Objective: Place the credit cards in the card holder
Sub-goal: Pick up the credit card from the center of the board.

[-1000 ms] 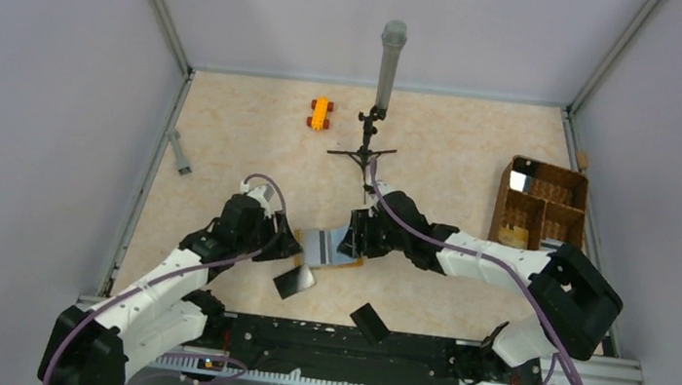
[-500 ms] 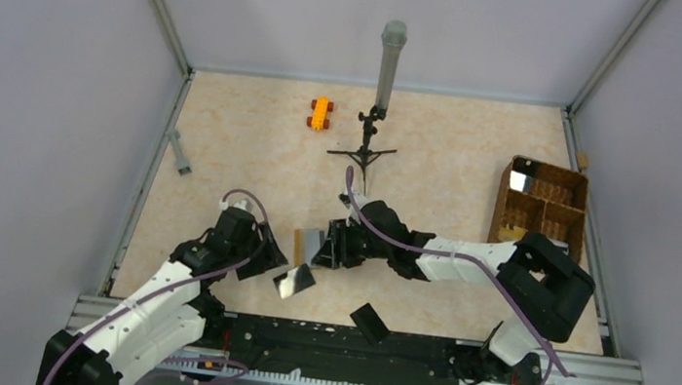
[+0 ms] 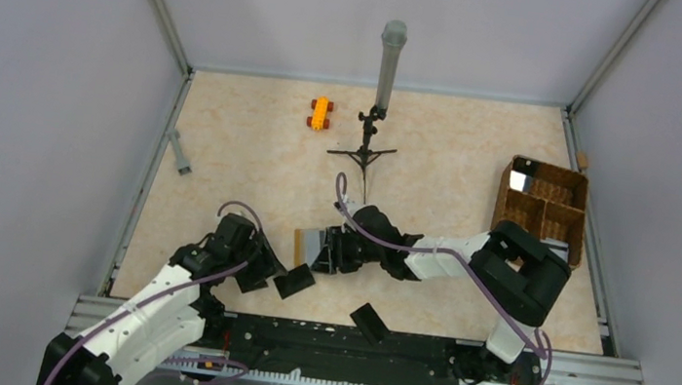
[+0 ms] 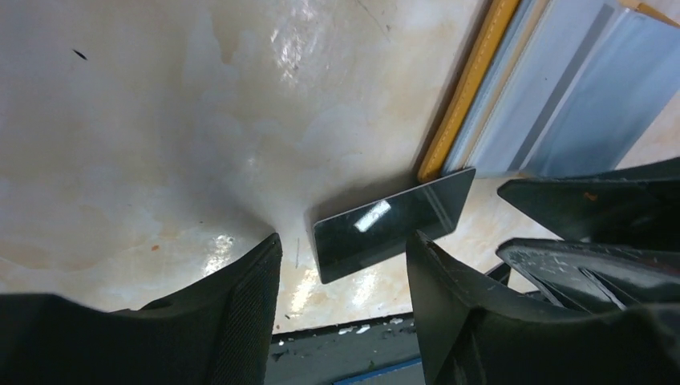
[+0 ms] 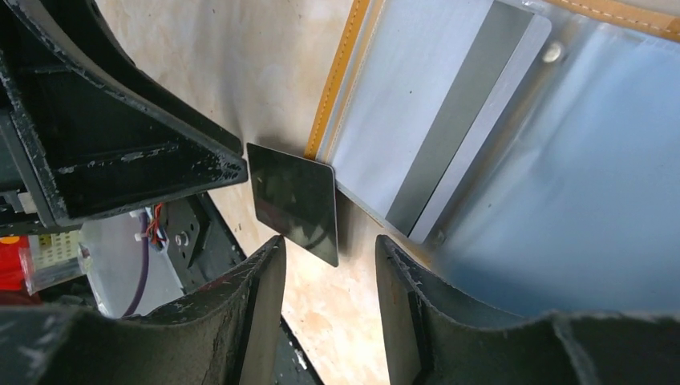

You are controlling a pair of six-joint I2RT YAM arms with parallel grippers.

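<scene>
While the card holder (image 3: 309,245) lay open at lower centre of the overhead view, a silvery card (image 5: 461,120) rested on its lining. A second card (image 3: 294,281) (dark, glossy) lay flat on the table (image 3: 223,158), one corner at the holder's orange edge. The left gripper (image 4: 343,245) and right gripper (image 5: 329,245) stood with jaws apart, holding nothing.

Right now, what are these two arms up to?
They are loading cards into the orange card holder, which lies open on the table. A pale card with a grey stripe lies on its inside. A dark shiny card lies loose on the table at its corner. The left gripper and right gripper both hover open close to that card, gripping nothing.
</scene>
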